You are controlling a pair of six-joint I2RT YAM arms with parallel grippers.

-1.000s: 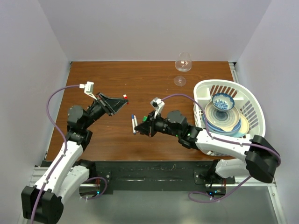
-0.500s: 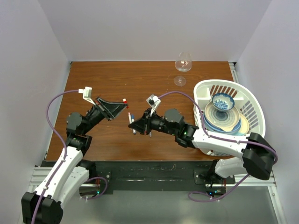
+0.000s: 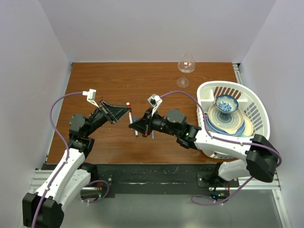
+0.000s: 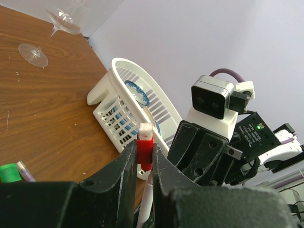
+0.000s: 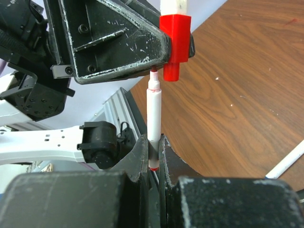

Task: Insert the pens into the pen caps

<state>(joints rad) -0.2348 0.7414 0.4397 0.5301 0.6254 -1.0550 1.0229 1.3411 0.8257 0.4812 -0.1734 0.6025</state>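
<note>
Left end effector (image 4: 144, 151) gripping red cap (image 5: 175, 40) | right end effector (image 5: 153, 147) pinching white pen (image 5: 154, 107), tip just below cap | risk: off-axis tip pushing cap loose

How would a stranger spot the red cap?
Over the brown wooden table, find the left arm's tool near the middle. Its tip pinches the red cap, held in the air, unlike the green cap lying on the wood.
</note>
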